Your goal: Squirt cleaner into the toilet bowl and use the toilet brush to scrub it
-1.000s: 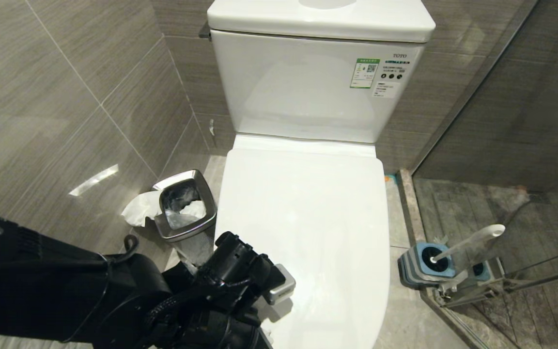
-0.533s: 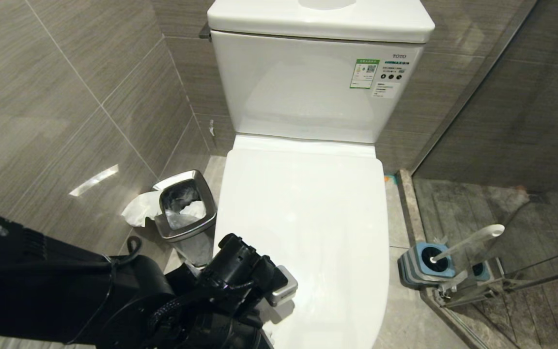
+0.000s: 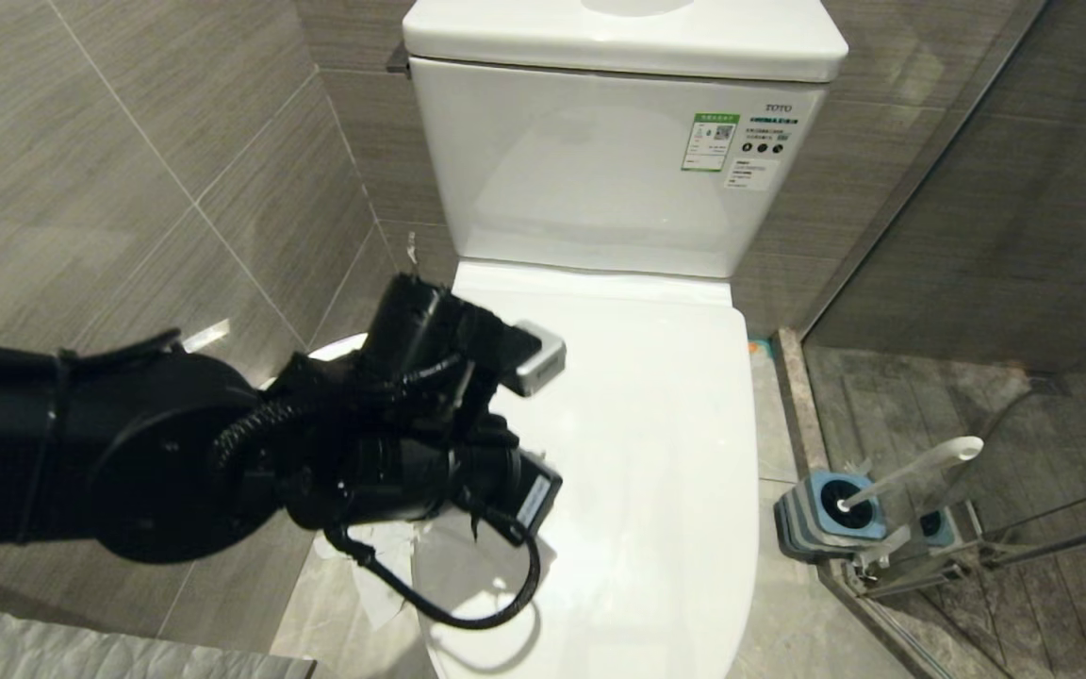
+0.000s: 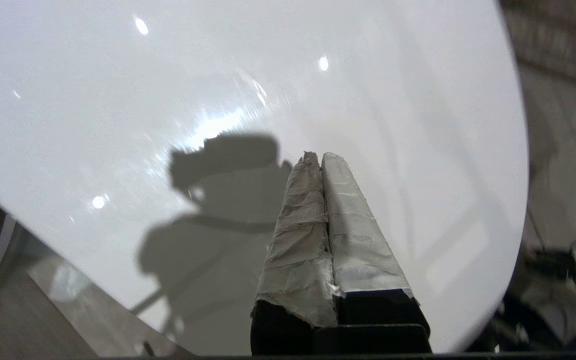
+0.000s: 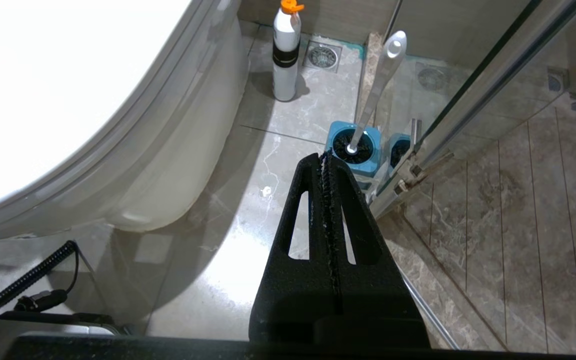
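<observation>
The toilet's white lid (image 3: 628, 424) is down, so the toilet bowl is hidden beneath it. The cleaner stands on the floor beside the toilet base. My left arm (image 3: 411, 424) reaches in over the lid's left side. In the left wrist view my left gripper (image 4: 320, 156) hangs just above the glossy lid (image 4: 218, 75), its tape-wrapped fingers (image 4: 353, 225) pressed shut on nothing. The toilet brush (image 3: 920, 467) stands on the floor right of the toilet, its pale handle (image 5: 379, 85) leaning out of a blue holder (image 5: 368, 162). My right gripper (image 5: 324, 156) is shut and empty, high over the floor tiles, well short of that holder.
The white tank (image 3: 600, 170) stands behind the lid. The cleaner, a white bottle (image 5: 286, 55) with an orange cap, stands on the floor beside the toilet base. A glass shower door (image 5: 473, 100) runs right next to the brush holder. My left arm mostly covers the steel waste bin (image 3: 336, 347).
My left arm has lifted and swung toward the tank along the lid's left side, now covering the waste bin. Its gripper stays shut. The right arm has not moved.
</observation>
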{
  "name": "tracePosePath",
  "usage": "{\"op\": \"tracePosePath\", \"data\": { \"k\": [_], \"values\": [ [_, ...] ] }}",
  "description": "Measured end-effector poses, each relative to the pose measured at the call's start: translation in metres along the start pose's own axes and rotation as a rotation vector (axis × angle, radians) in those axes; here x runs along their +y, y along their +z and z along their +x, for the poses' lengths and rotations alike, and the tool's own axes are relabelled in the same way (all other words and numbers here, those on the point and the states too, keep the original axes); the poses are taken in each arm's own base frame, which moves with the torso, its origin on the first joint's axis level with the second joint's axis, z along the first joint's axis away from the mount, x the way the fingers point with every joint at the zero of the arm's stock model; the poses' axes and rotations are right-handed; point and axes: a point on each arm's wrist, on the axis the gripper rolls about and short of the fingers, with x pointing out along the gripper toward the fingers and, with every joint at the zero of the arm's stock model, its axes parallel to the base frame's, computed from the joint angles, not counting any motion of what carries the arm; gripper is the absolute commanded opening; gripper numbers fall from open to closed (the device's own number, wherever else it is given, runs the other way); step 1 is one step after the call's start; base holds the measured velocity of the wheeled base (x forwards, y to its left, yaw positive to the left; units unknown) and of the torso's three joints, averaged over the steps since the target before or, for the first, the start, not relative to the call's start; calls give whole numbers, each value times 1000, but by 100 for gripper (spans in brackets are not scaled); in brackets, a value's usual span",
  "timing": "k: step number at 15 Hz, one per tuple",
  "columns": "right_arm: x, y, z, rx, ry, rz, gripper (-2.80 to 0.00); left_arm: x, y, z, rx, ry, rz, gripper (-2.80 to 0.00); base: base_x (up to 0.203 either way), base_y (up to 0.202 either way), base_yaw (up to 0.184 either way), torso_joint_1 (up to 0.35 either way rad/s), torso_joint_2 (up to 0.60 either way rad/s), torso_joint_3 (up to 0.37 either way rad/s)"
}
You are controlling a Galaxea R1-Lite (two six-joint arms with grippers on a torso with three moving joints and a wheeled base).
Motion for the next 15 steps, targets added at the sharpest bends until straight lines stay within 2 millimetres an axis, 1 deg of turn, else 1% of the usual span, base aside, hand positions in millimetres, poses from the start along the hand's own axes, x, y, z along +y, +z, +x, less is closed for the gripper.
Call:
{"op": "tracePosePath", "data": {
  "k": [3, 4, 6, 7, 8, 10, 11, 12, 13, 15],
  "values": [
    [0, 0, 0, 0, 0, 0, -280, 19, 53, -34, -217, 91, -41, -280, 0, 0, 0, 0, 0, 0],
    [0, 0, 0, 0, 1, 0, -280, 29, 69, -47, -284, 133, -54, -280, 0, 0, 0, 0, 0, 0],
    [0, 0, 0, 0, 0, -1, -280, 64, 93, -73, -404, 253, -86, -280, 0, 0, 0, 0, 0, 0],
    [0, 0, 0, 0, 0, -1, -280, 80, 101, -85, -452, 311, -100, -280, 0, 0, 0, 0, 0, 0],
    [0, 0, 0, 0, 0, -1, -280, 96, 107, -97, -488, 368, -104, -280, 0, 0, 0, 0, 0, 0],
    [0, 0, 0, 1, 0, -1, -280, 126, 111, -122, -536, 480, -85, -280, 0, 0, 0, 0, 0, 0],
    [0, 0, 0, 0, 1, -1, -280, 137, 113, -139, -569, 529, -72, -280, 0, 0, 0, 0, 0, 0],
    [0, 0, 0, 0, 0, -1, -280, 144, 115, -159, -608, 561, -59, -280, 0, 0, 0, 0, 0, 0],
    [0, 0, 0, 0, 0, -1, -280, 145, 116, -178, -646, 572, -50, -280, 0, 0, 0, 0, 0, 0],
    [0, 0, 0, 0, 0, -2, -280, 137, 115, -215, -710, 577, -31, -280, 0, 0, 0, 0, 0, 0]
  ]
}}
